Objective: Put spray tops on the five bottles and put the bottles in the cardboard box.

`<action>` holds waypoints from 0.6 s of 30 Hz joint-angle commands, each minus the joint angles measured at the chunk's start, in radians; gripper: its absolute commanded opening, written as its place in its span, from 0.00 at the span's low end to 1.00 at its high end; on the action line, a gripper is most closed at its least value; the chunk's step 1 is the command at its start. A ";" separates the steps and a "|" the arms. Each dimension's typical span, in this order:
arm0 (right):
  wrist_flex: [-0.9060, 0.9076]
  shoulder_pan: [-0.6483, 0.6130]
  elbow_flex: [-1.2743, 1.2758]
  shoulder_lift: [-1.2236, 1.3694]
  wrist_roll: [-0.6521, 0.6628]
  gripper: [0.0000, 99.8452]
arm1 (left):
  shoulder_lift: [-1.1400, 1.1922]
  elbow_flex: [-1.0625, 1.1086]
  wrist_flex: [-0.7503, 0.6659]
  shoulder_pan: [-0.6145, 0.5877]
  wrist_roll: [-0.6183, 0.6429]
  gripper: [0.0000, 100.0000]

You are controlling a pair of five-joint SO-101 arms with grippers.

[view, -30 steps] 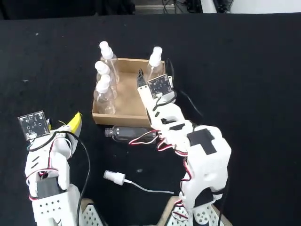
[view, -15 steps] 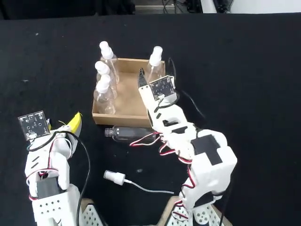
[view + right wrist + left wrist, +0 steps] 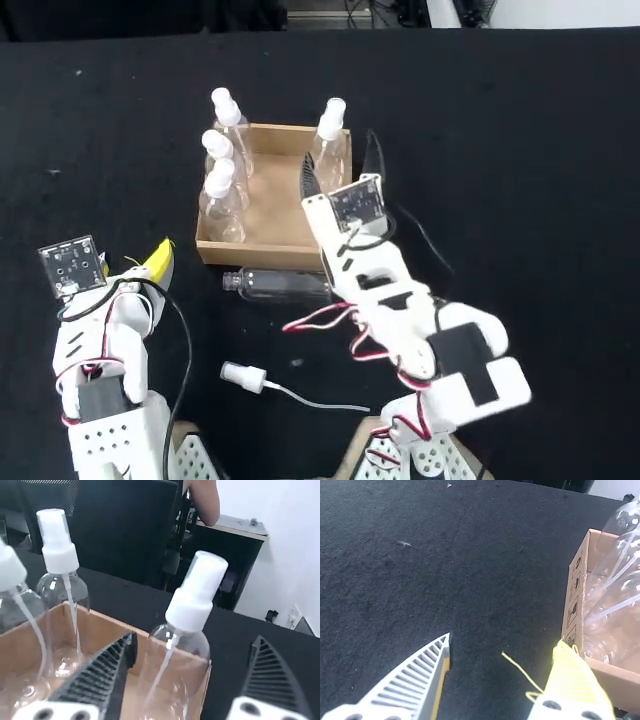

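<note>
High view: my right arm has swung back toward the near right of the table [image 3: 520,150]. My right fingers [image 3: 95,680] are spread wide and no longer close around the capped bottle [image 3: 328,140], which stands upright on its own in the far right corner of the cardboard box [image 3: 270,240]. I read that as bottle four delivered. Three other capped bottles [image 3: 222,180] stand along the box's left wall.

One left: the uncapped bottle [image 3: 275,285] lies on its side on the table, right against the box's near wall. The loose spray top [image 3: 245,377] lies apart from it near the table's near edge, its thin tube trailing right.

My left arm hasn't moved. My left fingers [image 3: 570,680] are apart and empty over bare cloth just left of the box.

Materials:
- Bottles: clear thin plastic, round, likely slippery and easy to dent.
- Tops: white hard plastic.
- Box: brown cardboard, low walls.
- Table: black, felt-like cloth.
- Fingers: ribbed, pointed wedges.
</note>
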 commanded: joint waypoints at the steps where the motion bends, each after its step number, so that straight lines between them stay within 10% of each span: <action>1: -0.002 -0.018 0.030 -0.085 -0.002 0.32 | -0.006 0.022 -0.023 -0.007 -0.011 0.21; 18: 0.055 0.035 0.297 -0.484 -0.078 0.32 | -0.006 0.022 -0.023 -0.007 -0.011 0.21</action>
